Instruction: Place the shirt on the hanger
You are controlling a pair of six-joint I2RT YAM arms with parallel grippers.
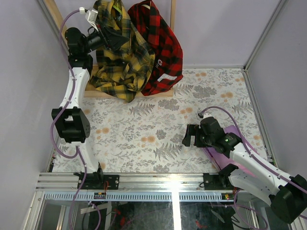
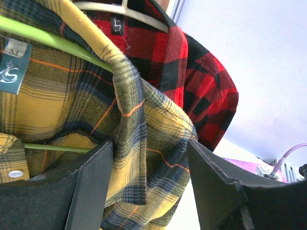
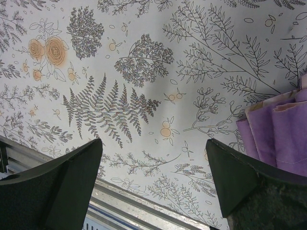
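- Bright, even, diffuse light covers the floral tablecloth [image 1: 144, 124]; shadows on it are faint and soft-edged.
- A white glare patch sits on the metal rail [image 1: 172, 184] just beyond the tablecloth's near edge.
- In the right wrist view, a soft grey shadow crosses the tablecloth's middle.
- In the left wrist view, the shirt [image 2: 96, 105] is sharp, with shaded folds.

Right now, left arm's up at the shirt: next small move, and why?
Probably ease the left gripper straight back off the shirt: the hanger already runs under the collar, and only a loose fold hangs between the parted jaws.
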